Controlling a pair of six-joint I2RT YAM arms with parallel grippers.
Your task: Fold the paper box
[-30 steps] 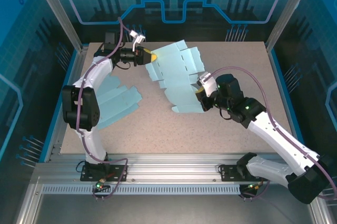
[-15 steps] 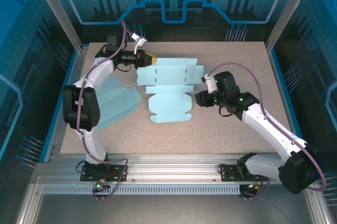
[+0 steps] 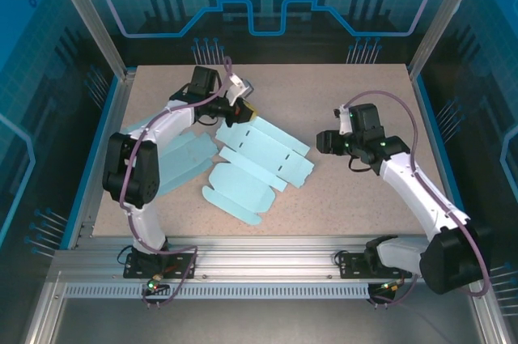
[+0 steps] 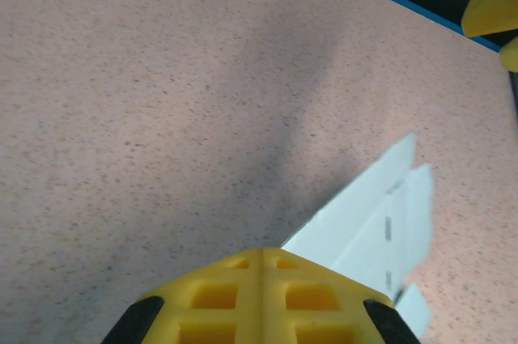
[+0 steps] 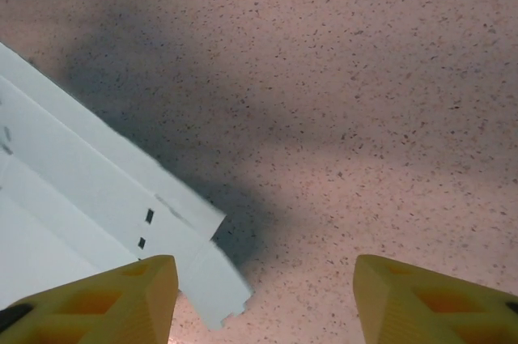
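The paper box (image 3: 259,164) is a flat pale blue cut-out held up diagonally over mid-table. My left gripper (image 3: 244,111) is at its far left corner, shut on that corner. In the left wrist view the yellow fingers (image 4: 261,253) are pressed together and the paper box (image 4: 374,213) runs out from under them to the right. My right gripper (image 3: 322,143) stands open just right of the sheet, apart from it. Its wrist view shows the right gripper (image 5: 265,269) spread wide over bare table, with the sheet's edge (image 5: 81,190) beside the left finger.
Other pale blue flat sheets (image 3: 174,156) lie at the left under the left arm. The speckled tabletop (image 3: 356,206) is bounded by blue rails and a metal frame (image 3: 267,255) at the near edge. The right gripper's yellow fingertips (image 4: 490,10) show at the left wrist view's top right.
The right gripper opened, let go of the sheet and drew back to the right. The left gripper swung nearer and rightward, and the sheet hung from it and turned diagonal.
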